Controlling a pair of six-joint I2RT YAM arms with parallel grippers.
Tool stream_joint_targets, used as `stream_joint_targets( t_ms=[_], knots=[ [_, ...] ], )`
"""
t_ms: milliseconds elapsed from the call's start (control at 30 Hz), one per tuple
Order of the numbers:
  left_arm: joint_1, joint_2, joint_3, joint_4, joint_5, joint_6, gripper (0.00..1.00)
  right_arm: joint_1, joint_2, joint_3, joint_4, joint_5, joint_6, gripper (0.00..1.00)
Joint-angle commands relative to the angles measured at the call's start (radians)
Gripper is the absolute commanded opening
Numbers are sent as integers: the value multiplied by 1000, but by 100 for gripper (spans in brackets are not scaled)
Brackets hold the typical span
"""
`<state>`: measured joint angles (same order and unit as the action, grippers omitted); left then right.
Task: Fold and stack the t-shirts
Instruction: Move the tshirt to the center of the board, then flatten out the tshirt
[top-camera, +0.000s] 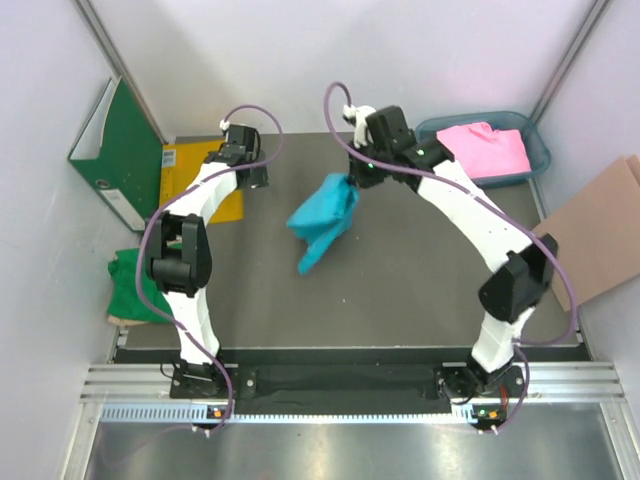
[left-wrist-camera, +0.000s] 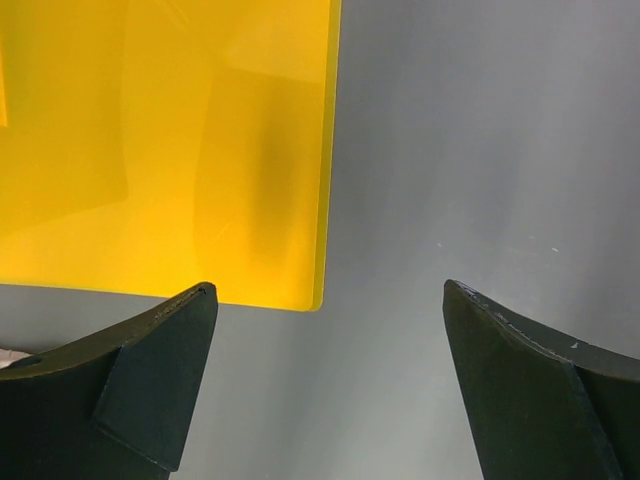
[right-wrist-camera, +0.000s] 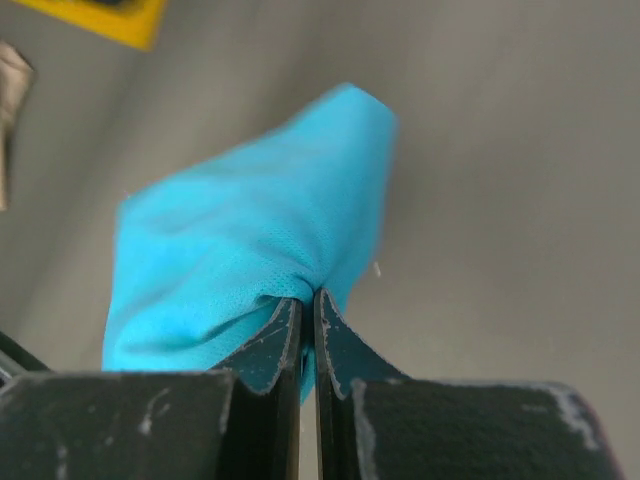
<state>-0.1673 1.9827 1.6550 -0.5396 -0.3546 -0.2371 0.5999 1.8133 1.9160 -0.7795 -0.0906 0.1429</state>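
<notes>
My right gripper (right-wrist-camera: 308, 305) pinched the turquoise t-shirt (top-camera: 325, 215), dangling bunched over the table (top-camera: 420, 300); the left gripper (left-wrist-camera: 330, 295) gaped empty near the yellow envelope (left-wrist-camera: 160, 150). Pickup step, I judged; next, spread it flat.

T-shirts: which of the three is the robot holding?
The turquoise-blue t-shirt, pinched in the right gripper. The pink t-shirt lies in the blue bin; the green t-shirt lies far left, untouched.

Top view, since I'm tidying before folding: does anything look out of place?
Yes. The green t-shirt lies crumpled at the table's left edge, far from the pink t-shirt in the blue bin; the turquoise t-shirt dangles bunched from the shut right gripper.
</notes>
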Motion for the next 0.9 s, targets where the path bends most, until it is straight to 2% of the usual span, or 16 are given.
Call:
stream_joint_targets(
  t_ms=[0, 33, 100, 133, 167, 233, 267, 333, 367, 400, 500, 700, 867],
  knots=[
    [-3, -111, -6, -6, 26, -27, 99, -73, -216, -188, 71, 87, 40, 0],
    [-3, -128, -9, -20, 61, -27, 99, -92, -233, -306, 71, 156, 67, 0],
    [-6, -146, -17, -31, 118, -30, 99, -145, -250, -471, 24, 256, 108, 25],
    [-9, -168, -20, -43, 146, -33, 99, -164, -243, -513, -12, 399, 180, 38],
    [-23, -177, -41, -45, 204, -34, 99, -185, -230, -550, -36, 413, 185, 53],
    [-69, -208, -87, -52, 253, -47, 99, -207, -244, -647, -44, 458, 185, 69],
    [-93, -217, -107, -53, 276, -39, 99, -204, -297, -673, -31, 456, 179, 77],
    [-183, -240, -162, -56, 253, -36, 99, -200, -369, -736, 43, 362, 159, 79],
    [-208, -245, -176, -68, 238, -47, 99, -196, -438, -752, 68, 318, 153, 91],
    [-231, -248, -191, -78, 244, -60, 99, -190, -469, -784, 127, 204, 143, 94],
    [-287, -265, -259, -59, 327, -135, 99, -152, -516, -827, 195, 62, 98, 98],
    [-342, -245, -374, 27, 521, -275, 99, -20, -451, -854, 239, 31, 49, 98],
    [-348, -231, -423, 33, 552, -318, 99, 41, -300, -821, 298, -3, 37, 92]
  ],
)
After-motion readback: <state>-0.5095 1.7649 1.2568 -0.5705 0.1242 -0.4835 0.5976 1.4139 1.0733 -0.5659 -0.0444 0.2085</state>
